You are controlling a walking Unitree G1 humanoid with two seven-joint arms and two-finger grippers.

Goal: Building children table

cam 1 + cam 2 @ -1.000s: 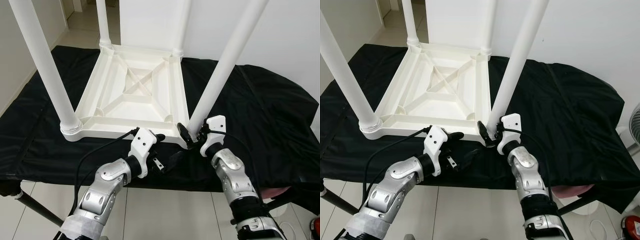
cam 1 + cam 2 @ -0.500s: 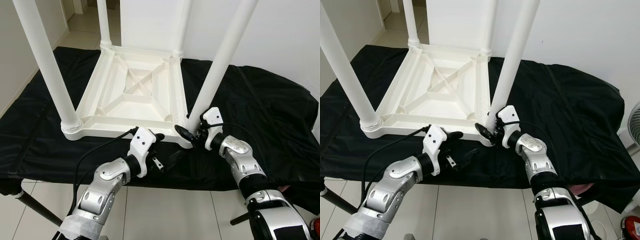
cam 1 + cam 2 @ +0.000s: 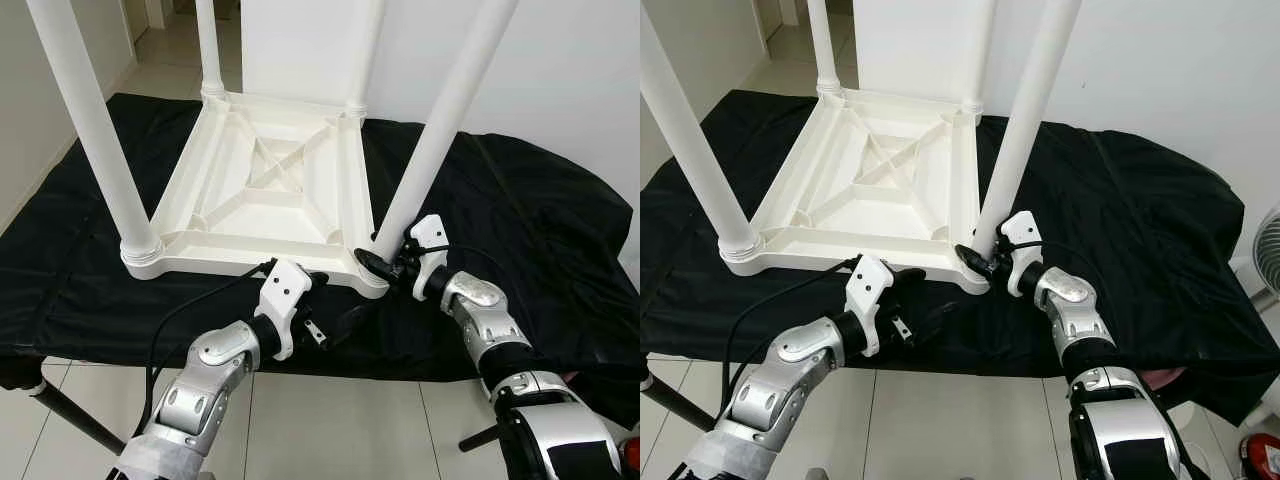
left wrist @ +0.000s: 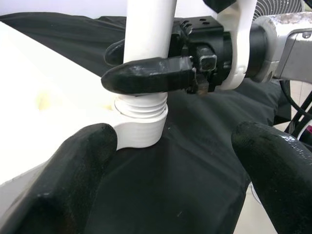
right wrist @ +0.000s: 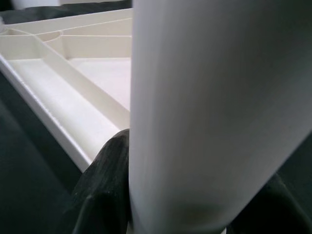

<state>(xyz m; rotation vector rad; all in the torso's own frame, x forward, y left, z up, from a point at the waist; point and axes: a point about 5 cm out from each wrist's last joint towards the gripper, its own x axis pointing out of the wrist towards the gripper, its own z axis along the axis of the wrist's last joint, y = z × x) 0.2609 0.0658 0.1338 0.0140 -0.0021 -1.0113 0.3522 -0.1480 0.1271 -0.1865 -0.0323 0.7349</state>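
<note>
Right gripper (image 3: 378, 262) lower on leg (image 3: 440, 130)

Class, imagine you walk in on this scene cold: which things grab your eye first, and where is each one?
First, the white upturned table lying on a black cloth, its legs pointing up. Next, the right hand clamped around the base of the near right leg, where screw threads show above the corner socket. The left hand waits open just in front of the table's near edge.
</note>
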